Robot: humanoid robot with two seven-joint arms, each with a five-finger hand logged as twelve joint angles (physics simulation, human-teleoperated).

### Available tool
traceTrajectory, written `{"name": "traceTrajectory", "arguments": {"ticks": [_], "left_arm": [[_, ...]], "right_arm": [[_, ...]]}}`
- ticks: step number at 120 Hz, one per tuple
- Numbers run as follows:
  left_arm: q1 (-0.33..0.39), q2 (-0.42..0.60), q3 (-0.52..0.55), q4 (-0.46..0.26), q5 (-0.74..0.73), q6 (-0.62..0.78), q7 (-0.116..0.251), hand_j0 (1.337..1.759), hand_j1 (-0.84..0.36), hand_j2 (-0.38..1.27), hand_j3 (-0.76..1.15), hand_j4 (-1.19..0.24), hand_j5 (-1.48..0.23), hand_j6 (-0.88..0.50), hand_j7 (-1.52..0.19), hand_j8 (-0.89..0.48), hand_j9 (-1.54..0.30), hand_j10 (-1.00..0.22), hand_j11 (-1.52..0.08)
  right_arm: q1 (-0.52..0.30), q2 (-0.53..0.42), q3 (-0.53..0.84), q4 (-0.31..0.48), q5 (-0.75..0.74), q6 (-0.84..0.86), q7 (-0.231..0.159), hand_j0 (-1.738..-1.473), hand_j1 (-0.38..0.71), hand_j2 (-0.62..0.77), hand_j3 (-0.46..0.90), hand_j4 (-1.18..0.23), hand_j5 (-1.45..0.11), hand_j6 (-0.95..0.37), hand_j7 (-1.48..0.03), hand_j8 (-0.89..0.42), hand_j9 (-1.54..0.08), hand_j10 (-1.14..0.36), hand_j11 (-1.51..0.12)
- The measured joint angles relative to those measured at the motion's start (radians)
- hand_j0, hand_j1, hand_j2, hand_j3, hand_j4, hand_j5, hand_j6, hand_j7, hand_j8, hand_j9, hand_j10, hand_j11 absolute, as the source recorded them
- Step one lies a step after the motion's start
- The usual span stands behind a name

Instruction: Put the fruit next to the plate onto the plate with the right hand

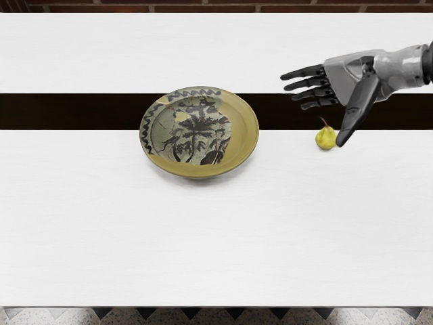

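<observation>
Approach to the grasp. The right hand [342, 81], at the upper right of the frame, has its fingers spread wide and holds nothing. The pear [326, 139] lies on the table [203, 237] just below it, well apart from the plate [249, 125]. The hand should lower so that the thumb and fingers close on opposite sides of the pear.

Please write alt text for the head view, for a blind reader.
The open right robot hand hovers near a small yellow-green pear on a white table, its thumb reaching down beside the fruit. Farther left in the picture sits an olive plate with dark painted patterns.
</observation>
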Motion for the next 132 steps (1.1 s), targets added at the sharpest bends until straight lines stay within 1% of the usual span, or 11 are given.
{"name": "traceTrajectory", "arguments": {"ticks": [21, 37, 42, 48, 58, 68, 74, 82, 95, 115, 132], "left_arm": [[0.000, 0.000, 0.000, 0.000, 0.000, 0.000, 0.000, 1.658, 0.33, 0.00, 0.00, -0.02, -0.02, -0.02, -0.02, -0.02, -0.02, -0.02, -0.02], [0.000, 0.000, 0.000, 0.000, 0.000, 0.000, 0.000, 1.658, 0.33, 0.00, 0.00, -0.02, -0.02, -0.02, -0.02, -0.02, -0.02, -0.02, -0.02], [0.000, 0.000, 0.000, 0.000, 0.000, 0.000, 0.000, 1.658, 0.33, 0.00, 0.00, -0.02, -0.02, -0.02, -0.02, -0.02, -0.02, -0.02, -0.02], [0.000, 0.000, 0.000, 0.000, 0.000, 0.000, 0.000, 1.658, 0.33, 0.00, 0.00, -0.02, -0.02, -0.02, -0.02, -0.02, -0.02, -0.02, -0.02], [0.000, 0.000, 0.000, 0.000, 0.000, 0.000, 0.000, 1.658, 0.33, 0.00, 0.00, -0.02, -0.02, -0.02, -0.02, -0.02, -0.02, -0.02, -0.02], [0.000, 0.000, 0.000, 0.000, 0.000, 0.000, 0.000, 1.658, 0.33, 0.00, 0.00, -0.02, -0.02, -0.02, -0.02, -0.02, -0.02, -0.02, -0.02], [0.000, 0.000, 0.000, 0.000, 0.000, 0.000, 0.000, 1.658, 0.33, 0.00, 0.00, -0.02, -0.02, -0.02, -0.02, -0.02, -0.02, -0.02, -0.02], [0.000, 0.000, 0.000, 0.000, 0.000, 0.000, 0.000, 1.658, 0.33, 0.00, 0.00, -0.02, -0.02, -0.02, -0.02, -0.02, -0.02, -0.02, -0.02], [0.000, 0.000, 0.000, 0.000, 0.000, 0.000, 0.000, 1.658, 0.33, 0.00, 0.00, -0.02, -0.02, -0.02, -0.02, -0.02, -0.02, -0.02, -0.02], [0.000, 0.000, 0.000, 0.000, 0.000, 0.000, 0.000, 1.658, 0.33, 0.00, 0.00, -0.02, -0.02, -0.02, -0.02, -0.02, -0.02, -0.02, -0.02], [0.000, 0.000, 0.000, 0.000, 0.000, 0.000, 0.000, 1.658, 0.33, 0.00, 0.00, -0.02, -0.02, -0.02, -0.02, -0.02, -0.02, -0.02, -0.02]], "right_arm": [[-0.004, -0.007, 0.005, 0.002, -0.008, 0.000, -0.001, -1.658, -0.35, 0.00, 0.00, 0.00, 0.00, 0.00, 0.00, 0.00, 0.00, 0.00, 0.00], [0.084, 0.040, 0.001, 0.002, -0.036, -0.024, -0.001, -1.658, -0.35, 0.00, 0.00, 0.00, 0.00, 0.00, 0.00, 0.00, 0.00, 0.00, 0.00], [0.157, 0.070, -0.052, 0.002, -0.057, -0.071, -0.001, -1.658, -0.35, 0.00, 0.00, 0.00, 0.00, 0.00, 0.00, 0.00, 0.00, 0.00, 0.00], [0.291, 0.117, -0.195, 0.001, -0.071, -0.156, -0.001, -1.658, -0.35, 0.00, 0.00, 0.00, 0.00, 0.00, 0.00, 0.00, 0.00, 0.00, 0.00], [0.552, 0.230, -0.530, 0.002, -0.032, -0.280, -0.001, -1.658, -0.35, 0.00, 0.00, 0.00, 0.00, 0.00, 0.00, 0.00, 0.00, 0.00, 0.00], [0.793, 0.387, -0.872, 0.004, 0.017, -0.365, -0.001, -1.658, -0.35, 0.00, 0.00, 0.00, 0.00, 0.00, 0.00, 0.00, 0.00, 0.00, 0.00], [0.879, 0.484, -1.036, 0.005, 0.033, -0.446, -0.001, -1.658, -0.35, 0.00, 0.00, 0.00, 0.00, 0.00, 0.00, 0.00, 0.00, 0.00, 0.00], [0.939, 0.579, -1.175, 0.006, 0.045, -0.554, -0.001, -1.658, -0.35, 0.00, 0.00, 0.00, 0.00, 0.00, 0.00, 0.00, 0.00, 0.00, 0.00], [0.925, 0.645, -1.249, 0.002, 0.046, -0.675, -0.001, -1.658, -0.35, 0.00, 0.00, 0.00, 0.00, 0.00, 0.00, 0.00, 0.00, 0.00, 0.00], [0.754, 0.668, -1.187, -0.089, 0.014, -0.786, -0.001, -1.658, -0.35, 0.00, 0.00, 0.00, 0.00, 0.00, 0.00, 0.00, 0.00, 0.00, 0.00], [0.581, 0.681, -1.143, -0.210, -0.060, -0.843, -0.001, -1.658, -0.35, 0.00, 0.00, 0.00, 0.00, 0.00, 0.00, 0.00, 0.00, 0.00, 0.00]]}}
